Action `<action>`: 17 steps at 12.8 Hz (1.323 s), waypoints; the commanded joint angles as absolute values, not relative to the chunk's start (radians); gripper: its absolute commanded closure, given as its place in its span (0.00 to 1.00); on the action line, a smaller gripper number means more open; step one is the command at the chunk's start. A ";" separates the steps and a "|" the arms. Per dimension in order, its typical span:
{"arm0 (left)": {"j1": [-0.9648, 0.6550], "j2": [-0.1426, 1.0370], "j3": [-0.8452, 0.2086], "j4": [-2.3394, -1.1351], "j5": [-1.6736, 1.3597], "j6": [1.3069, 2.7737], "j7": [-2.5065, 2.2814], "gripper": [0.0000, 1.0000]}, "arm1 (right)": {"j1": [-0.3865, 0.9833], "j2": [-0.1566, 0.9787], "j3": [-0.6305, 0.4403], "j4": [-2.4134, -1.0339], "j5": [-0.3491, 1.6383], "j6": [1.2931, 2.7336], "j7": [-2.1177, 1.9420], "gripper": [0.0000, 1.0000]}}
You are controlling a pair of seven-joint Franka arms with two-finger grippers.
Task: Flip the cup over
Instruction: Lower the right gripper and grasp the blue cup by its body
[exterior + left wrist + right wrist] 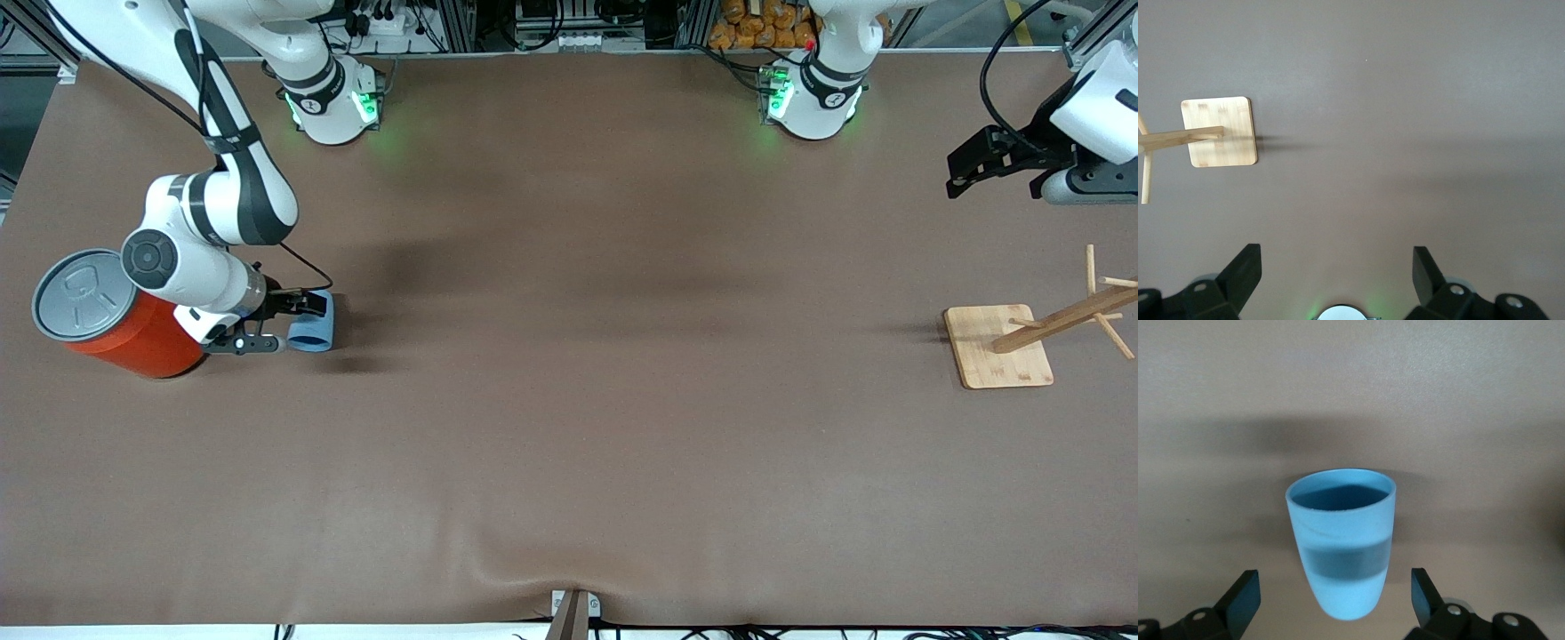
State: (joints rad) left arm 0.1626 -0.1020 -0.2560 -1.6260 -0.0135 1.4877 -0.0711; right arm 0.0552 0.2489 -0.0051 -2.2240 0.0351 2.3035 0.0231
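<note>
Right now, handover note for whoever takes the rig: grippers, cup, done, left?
Right gripper: open, jaws still coming down to the cup, not closed on it.
Left gripper: open, waiting above the table's left-arm end, over bare table beside the wooden rack.
Cup: lying on its side beside the orange canister, at the right arm's end.
Done: nothing yet, approach under way.
Left: grasp, flip the cup, release.
</note>
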 commanded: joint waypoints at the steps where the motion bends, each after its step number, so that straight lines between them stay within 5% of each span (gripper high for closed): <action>1: 0.170 -0.095 -0.264 -1.609 -0.017 1.486 -0.077 0.00 | 0.041 0.271 -0.005 -2.255 0.043 2.361 -0.005 0.00; 6: 0.173 -0.126 -0.267 -1.637 -0.020 1.488 -0.078 0.00 | 0.048 0.327 -0.003 -2.273 0.043 2.460 -0.006 0.01; 8: 0.173 -0.135 -0.267 -1.644 -0.026 1.493 -0.080 0.00 | 0.049 0.331 -0.002 -2.269 0.044 2.464 -0.012 0.74; 9: 0.173 -0.143 -0.267 -1.649 -0.028 1.494 -0.080 0.00 | 0.054 0.330 0.002 -2.263 0.049 2.459 -0.015 0.96; 17: 0.170 -0.161 -0.290 -1.703 -0.031 1.546 -0.110 0.00 | 0.070 0.325 0.172 -1.869 0.052 2.002 -0.157 1.00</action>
